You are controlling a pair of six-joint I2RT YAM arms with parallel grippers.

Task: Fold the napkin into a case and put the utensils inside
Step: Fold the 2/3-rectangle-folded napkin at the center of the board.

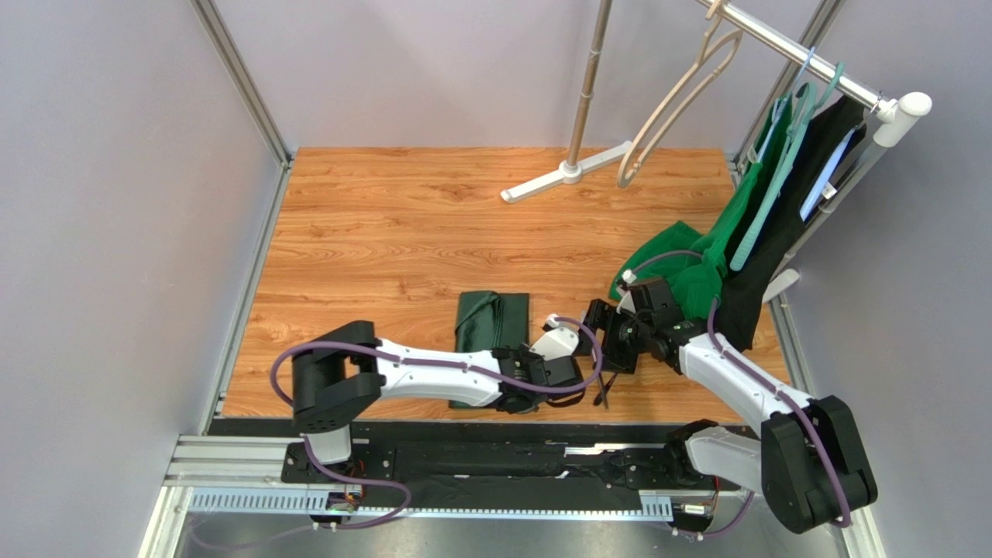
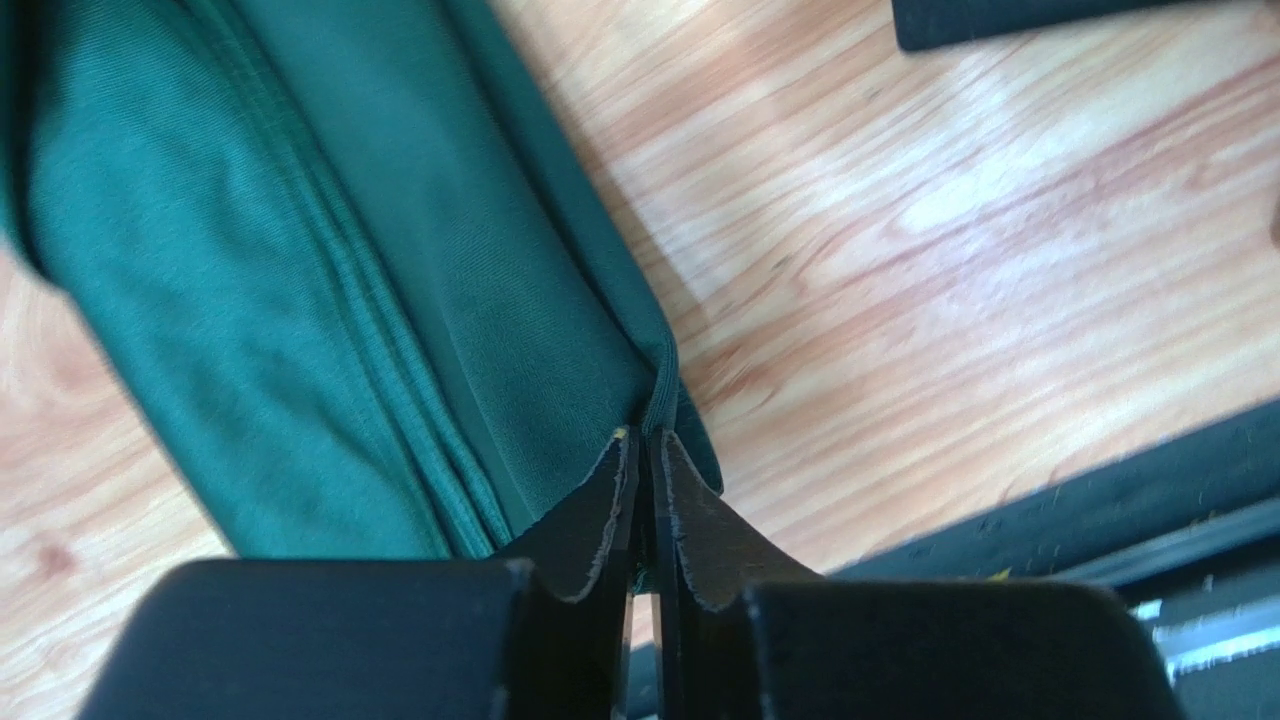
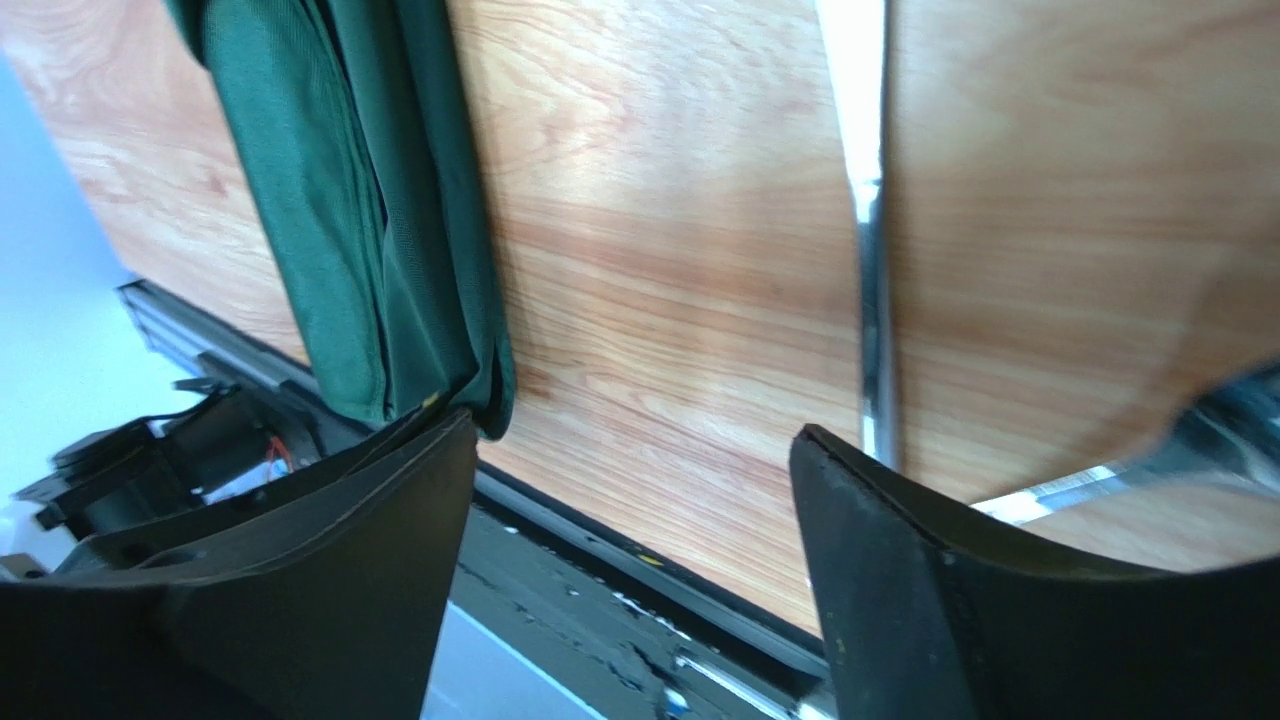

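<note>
The dark green napkin [image 1: 487, 326] lies folded into a narrow strip on the wooden table; its layered folds fill the left part of the left wrist view [image 2: 346, 270]. My left gripper [image 1: 519, 393] is shut on the napkin's near right corner [image 2: 649, 438], and cloth shows between the tips. My right gripper [image 1: 606, 347] is open and empty, low over the wood to the right of the napkin [image 3: 376, 225]. In the right wrist view it [image 3: 634, 432] has a slim silver utensil handle [image 3: 872, 315] lying past its right finger. A second silver piece [image 3: 1074, 488] shows partly behind that finger. No fork tines show.
A brighter green garment [image 1: 699, 273] with a teal hanger hangs from a rack at the right, its hem on the table. The rack's white foot [image 1: 559, 174] and an empty beige hanger [image 1: 675, 105] are at the back. A black rail [image 1: 524, 459] runs along the near edge.
</note>
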